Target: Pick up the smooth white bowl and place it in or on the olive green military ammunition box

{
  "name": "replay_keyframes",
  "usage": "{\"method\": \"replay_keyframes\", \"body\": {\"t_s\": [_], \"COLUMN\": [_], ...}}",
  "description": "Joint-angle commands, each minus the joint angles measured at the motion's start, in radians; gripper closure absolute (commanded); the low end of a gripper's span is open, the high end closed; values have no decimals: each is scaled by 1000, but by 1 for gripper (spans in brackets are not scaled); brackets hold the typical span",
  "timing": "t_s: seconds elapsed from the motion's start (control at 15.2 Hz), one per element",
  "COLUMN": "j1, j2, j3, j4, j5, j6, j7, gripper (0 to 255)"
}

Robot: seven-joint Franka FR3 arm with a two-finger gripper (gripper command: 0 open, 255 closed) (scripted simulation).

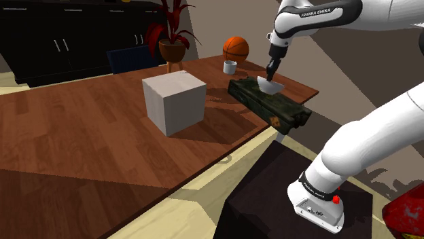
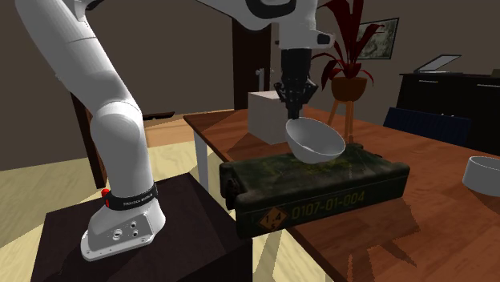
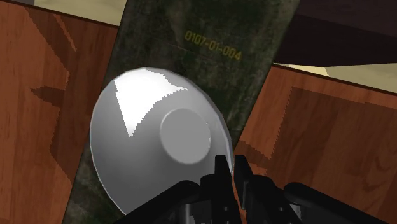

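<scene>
So the gripper (image 2: 295, 102) is closed narrow on the rim of the white bowl (image 2: 316, 138), one finger inside the wall and one outside. In the wrist view the fingers (image 3: 220, 173) pinch the edge with the bowl's open inside facing the camera. The bowl hangs tilted from that one pinch point, not level.

It's right over the ammunition box (image 2: 320, 192), low above the dark green lid and about the middle of its length. I honestly can't tell whether the bottom is already touching the lid or just hovering over it.

Handling-wise, I'd guess it's light, rigid and pretty slick, with a smooth glossy wall and nothing to key into. A rim pinch is really the only grab that works with two fingers, but it lets the bowl pivot around the pads, so it could swing or slip if moved fast. It looks like something that would chip or roll if dropped. The lid is flat, so letting go close to the surface seems the safe call.

The box lies near the edge of the wooden table (image 1: 81, 142), on the stand's (image 1: 272, 197) side. A white cube (image 1: 174, 102) sits well apart from it, and a white cup (image 1: 230, 66) and a basketball (image 1: 236, 49) are beyond.
</scene>
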Motion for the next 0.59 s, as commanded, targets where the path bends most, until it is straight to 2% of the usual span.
{"method": "replay_keyframes", "body": {"t_s": [0.0,0.33,0.53], "j1": [-1,-4,-4], "j2": [2,17,19], "j3": [-2,-8,-8], "j4": [-27,-81,-88], "j5": [-2,-3,-4], "j6": [29,98,107], "j7": [2,4,4], "gripper": [255,255,255]}}
